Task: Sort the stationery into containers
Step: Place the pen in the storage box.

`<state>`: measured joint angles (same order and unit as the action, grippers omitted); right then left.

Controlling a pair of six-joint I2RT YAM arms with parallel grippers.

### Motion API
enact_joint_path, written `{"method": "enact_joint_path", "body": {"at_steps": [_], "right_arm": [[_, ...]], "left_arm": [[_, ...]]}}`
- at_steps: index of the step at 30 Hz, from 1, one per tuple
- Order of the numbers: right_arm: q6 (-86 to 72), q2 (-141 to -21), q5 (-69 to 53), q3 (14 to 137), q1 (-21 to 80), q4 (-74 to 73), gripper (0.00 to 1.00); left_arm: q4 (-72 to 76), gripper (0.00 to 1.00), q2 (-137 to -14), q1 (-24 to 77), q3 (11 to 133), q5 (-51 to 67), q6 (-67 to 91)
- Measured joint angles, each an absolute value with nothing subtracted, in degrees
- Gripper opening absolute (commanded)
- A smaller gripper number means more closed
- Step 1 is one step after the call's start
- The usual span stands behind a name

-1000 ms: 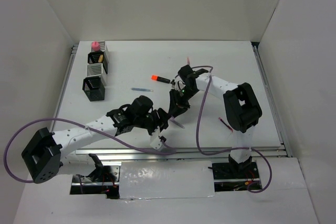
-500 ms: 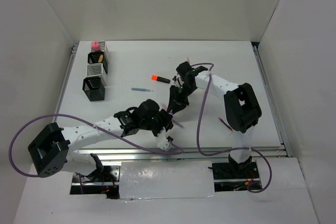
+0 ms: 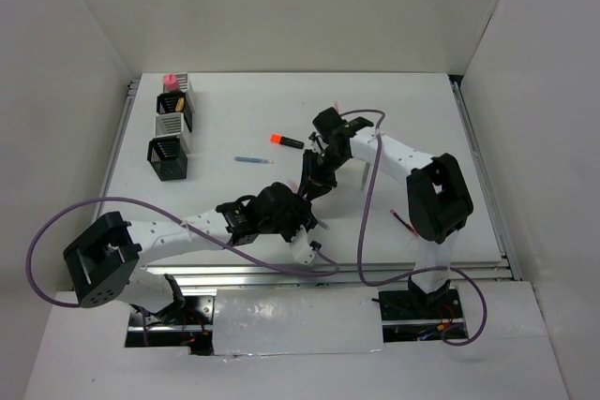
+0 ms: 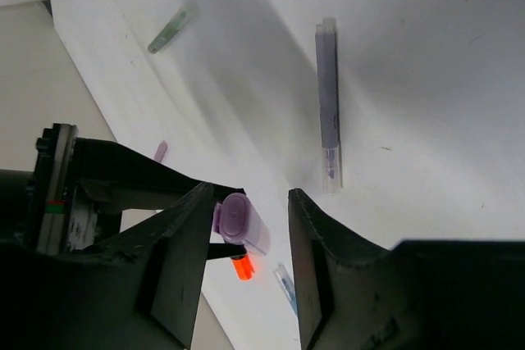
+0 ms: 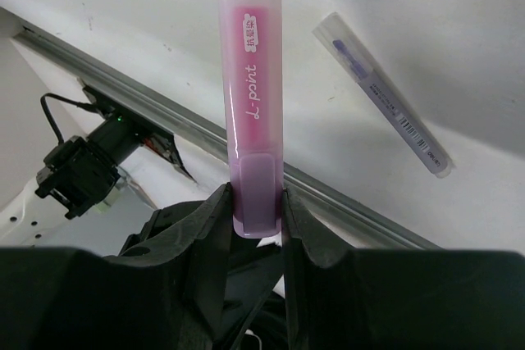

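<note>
Right gripper (image 5: 254,206) clamped tight on pink marker (image 5: 253,79), low centre of the right wrist view, marker pointing up the frame. Left gripper (image 4: 250,201) part open, holding nothing; the marker's end sits between its fingers (image 4: 187,260), contact hard to judge. Purple pen (image 4: 328,96) flat on table (image 4: 435,47), upper right. In the top view, mesh cups (image 3: 172,126) upper left, orange-capped marker (image 3: 287,140) near centre.

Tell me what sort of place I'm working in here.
Probably a lab robot test cell: plain white wall panels box in a white table, with an aluminium rail along its near edge and loose purple cables.
</note>
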<state>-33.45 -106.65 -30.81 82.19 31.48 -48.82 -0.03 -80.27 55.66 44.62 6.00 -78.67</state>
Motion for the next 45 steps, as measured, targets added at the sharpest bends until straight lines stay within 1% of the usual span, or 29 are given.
{"method": "enact_joint_path", "body": {"at_steps": [3, 6, 15, 23, 29, 31, 37, 38, 40, 43, 45], "right_arm": [[-33.71, -106.28, -30.59, 82.19, 31.48, -48.82, 0.0], [-34.04, -105.97, -30.41, 82.17, 31.48, -48.71, 0.0], [-34.7, -105.14, -28.77, 82.08, 31.46, -48.29, 0.0], [-34.94, -104.81, -28.42, 81.89, 31.46, -47.53, 0.0], [-35.07, -103.94, -28.01, 81.73, 31.46, -46.54, 0.0], [-35.11, -103.74, -28.05, 81.73, 31.46, -46.11, 0.0], [-35.2, -103.46, -28.27, 81.28, 31.46, -45.21, 0.0], [-35.31, -103.46, -28.36, 81.19, 31.48, -45.17, 0.0], [-35.4, -103.44, -28.4, 81.1, 31.46, -45.04, 0.0], [-35.48, -103.39, -28.47, 81.08, 31.46, -44.71, 0.0], [-35.51, -103.37, -28.47, 81.08, 31.48, -44.56, 0.0]], "left_arm": [[0.82, 0.49, -81.25, 55.77, 44.62, 4.29, -77.76], [1.72, 0.48, -81.62, 56.05, 44.77, 2.87, -77.58], [3.84, 0.5, -83.4, 57.25, 45.43, -1.1, -76.03], [6.48, 0.44, -84.58, 58.63, 45.43, -5.08, -74.91], [8.21, 0.42, -85.78, 59.46, 45.43, -8.45, -74.56], [8.49, 0.4, -85.95, 59.53, 45.43, -9.28, -74.54], [9.3, 0.28, -85.95, 59.7, 45.43, -10.59, -74.43], [9.32, 0.25, -85.95, 59.77, 45.43, -10.66, -74.35], [9.28, 0.21, -85.95, 59.83, 45.41, -10.7, -74.19], [9.19, 0.11, -85.6, 59.9, 45.06, -10.68, -73.6], [9.13, 0.07, -84.93, 59.9, 44.45, -10.68, -73.23]]}}
